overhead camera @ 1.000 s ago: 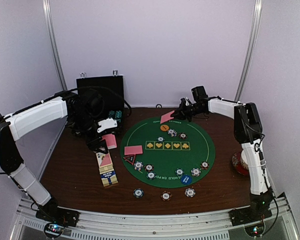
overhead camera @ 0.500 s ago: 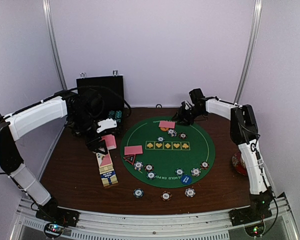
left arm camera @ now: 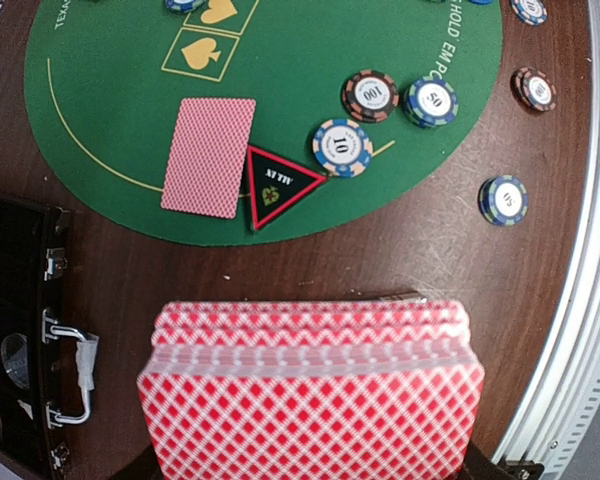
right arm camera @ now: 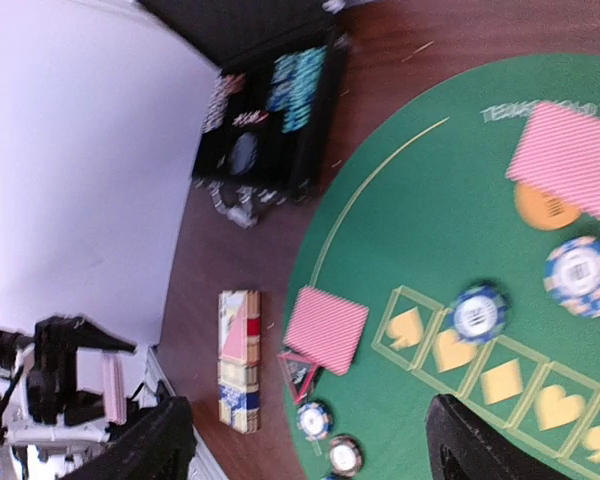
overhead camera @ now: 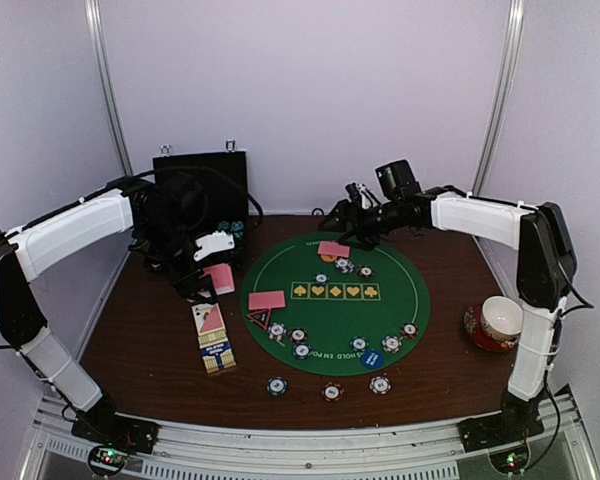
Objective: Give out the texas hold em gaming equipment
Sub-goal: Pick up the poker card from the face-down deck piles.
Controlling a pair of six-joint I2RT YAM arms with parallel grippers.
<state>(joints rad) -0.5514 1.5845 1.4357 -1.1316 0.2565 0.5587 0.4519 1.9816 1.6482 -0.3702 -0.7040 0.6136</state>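
My left gripper (overhead camera: 206, 281) is shut on a deck of pink-backed cards (left arm camera: 310, 390), held over the brown table left of the green mat (overhead camera: 410, 300); the deck hides its fingers. One card (overhead camera: 267, 299) lies face down at the mat's left edge beside a black triangle marker (overhead camera: 258, 318). A second card (overhead camera: 333, 249) lies at the mat's far edge, partly over the orange button (right arm camera: 545, 207). My right gripper (overhead camera: 348, 217) hovers just beyond that card, open and empty, its fingers (right arm camera: 165, 440) wide apart. Striped chips (overhead camera: 391, 343) and a blue button (overhead camera: 371, 359) sit along the near edge.
The black case (overhead camera: 202, 195) stands open at the back left. A card box (overhead camera: 213, 340) lies on the table left of the mat. Three chips (overhead camera: 331, 392) rest off the mat near the front. A cup on a saucer (overhead camera: 498, 320) stands at the right.
My right gripper has let go of a card, which now lies flat on the mat's far edge, then opened and lifted up and away from the table. The left arm has stayed put.
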